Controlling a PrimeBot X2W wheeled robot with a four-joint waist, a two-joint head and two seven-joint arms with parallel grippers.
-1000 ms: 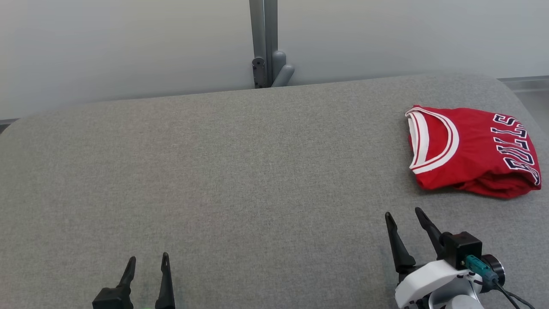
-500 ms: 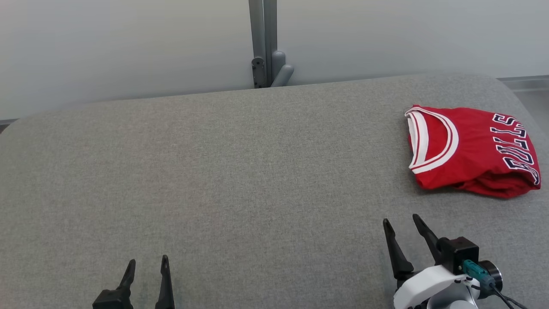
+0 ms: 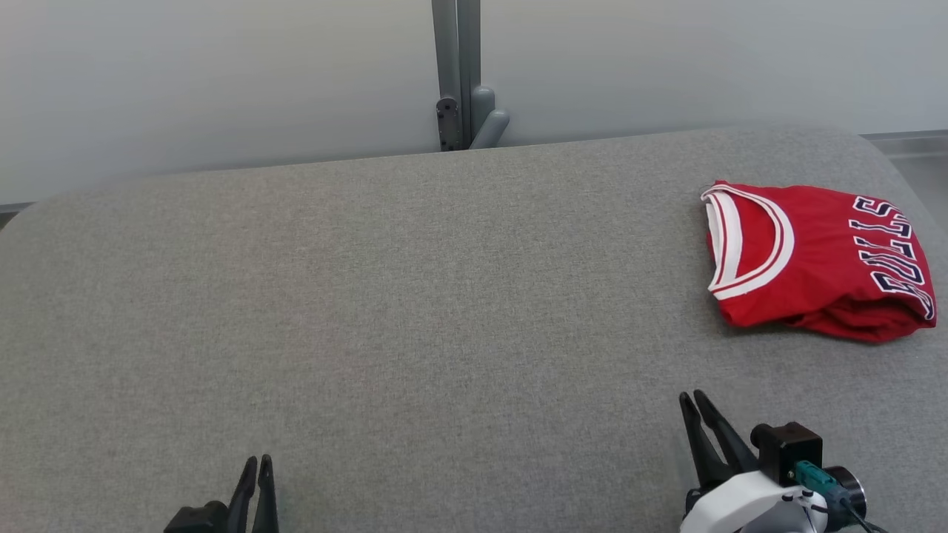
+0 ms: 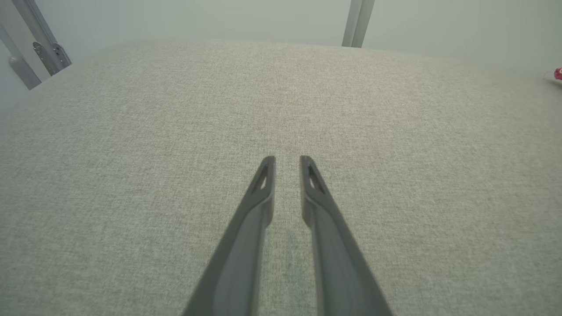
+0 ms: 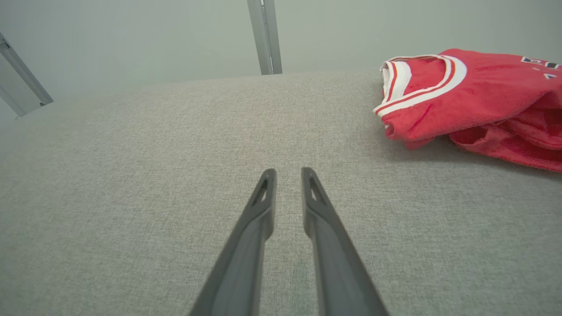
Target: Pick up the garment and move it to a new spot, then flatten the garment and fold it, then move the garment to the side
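The folded red basketball jersey with white-trimmed collar lies at the far right of the grey fabric-covered table. The left gripper and right gripper are at the near side, jaws narrowly parted, grasping nothing.

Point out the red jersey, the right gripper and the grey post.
red jersey (image 3: pixel 822 252), head view, red chest panel
right gripper (image 3: pixel 690 395), head view, between its fingertips
grey post (image 3: pixel 457 66), head view, its upright shaft
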